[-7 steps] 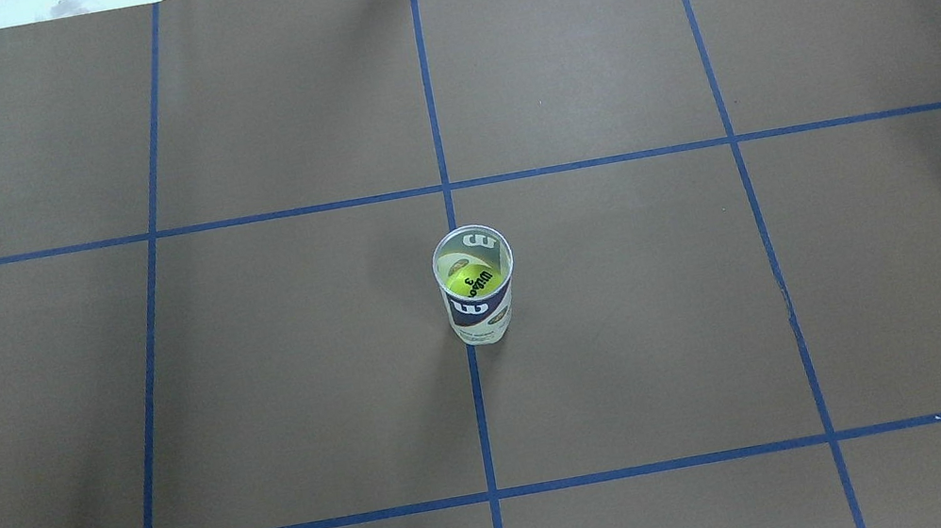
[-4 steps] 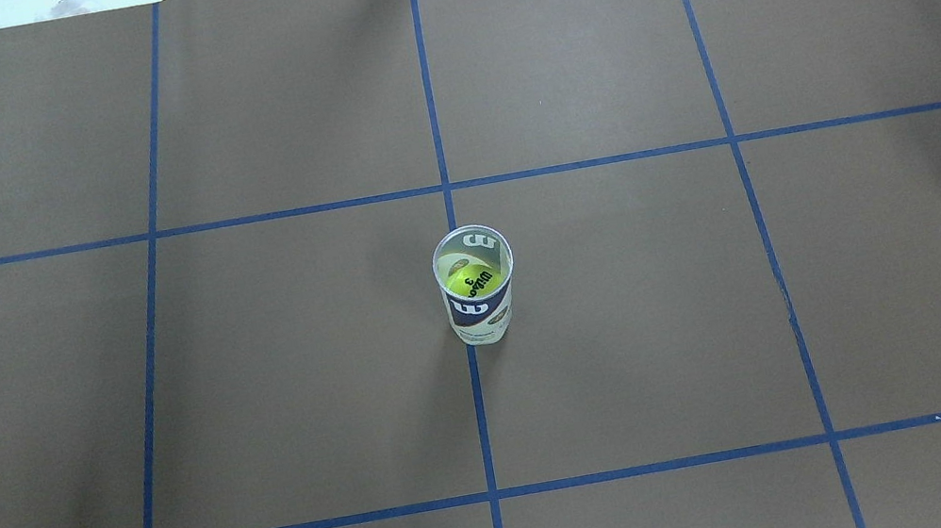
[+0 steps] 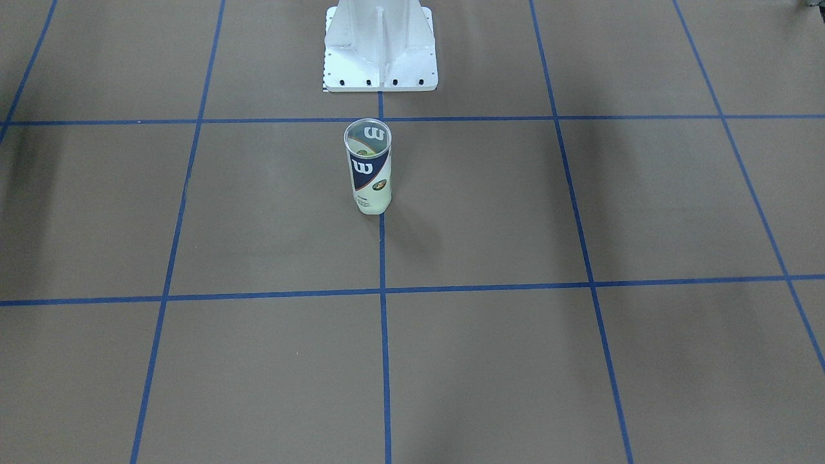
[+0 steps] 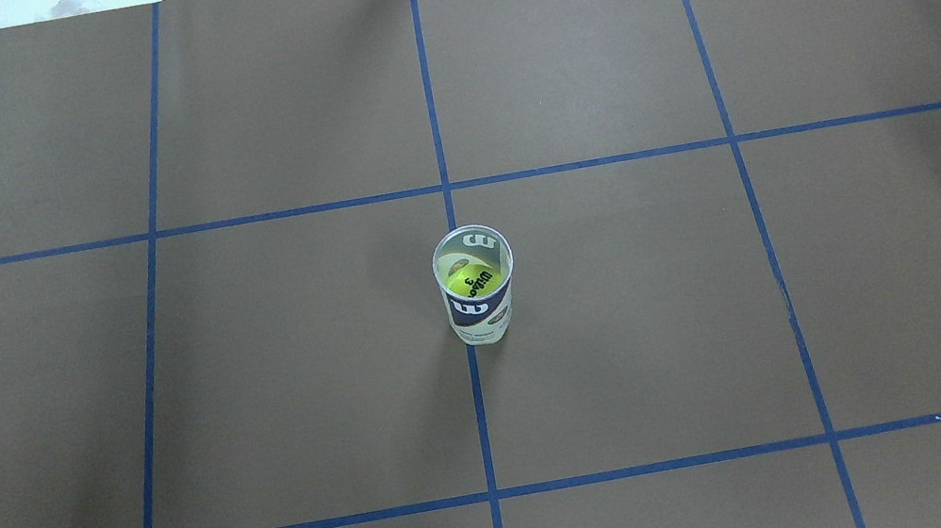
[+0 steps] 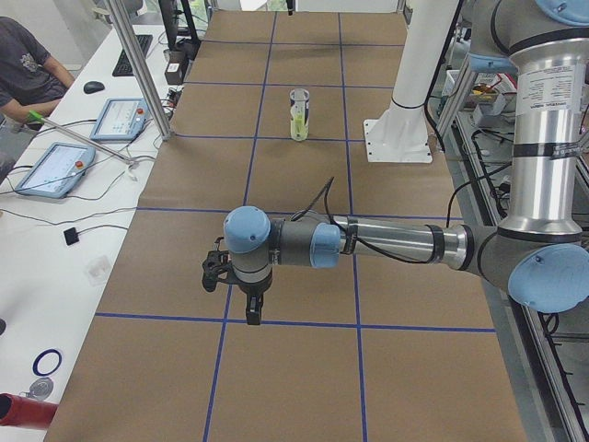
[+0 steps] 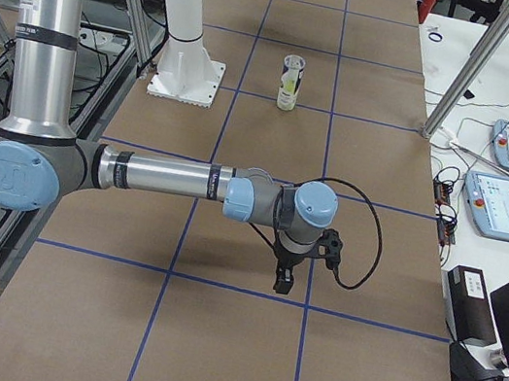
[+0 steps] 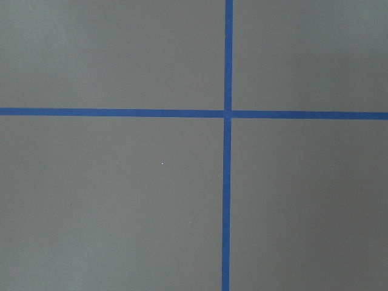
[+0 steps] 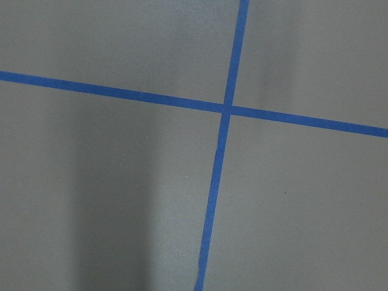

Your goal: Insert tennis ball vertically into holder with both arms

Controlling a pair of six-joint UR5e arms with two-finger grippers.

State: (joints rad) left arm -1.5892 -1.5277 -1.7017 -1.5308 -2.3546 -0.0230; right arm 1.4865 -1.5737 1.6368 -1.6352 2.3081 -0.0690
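The holder [image 4: 479, 296] stands upright at the table's middle on the centre blue line. It also shows in the front-facing view [image 3: 369, 166], the left view [image 5: 299, 114] and the right view [image 6: 291, 83]. The yellow-green tennis ball [image 4: 474, 280] sits inside it, lettering up. My left gripper [image 5: 252, 310] hangs over the table's left end, far from the holder. My right gripper [image 6: 284, 279] hangs over the right end, far from the holder. Both show only in the side views, so I cannot tell whether they are open or shut. Both wrist views show bare table only.
The white pedestal base [image 3: 380, 48] stands just behind the holder on the robot's side. Blue tape lines [image 4: 481, 415] grid the brown table cover. Tablets [image 5: 53, 168] and cables lie on a side bench, where a seated person [image 5: 26, 66] is.
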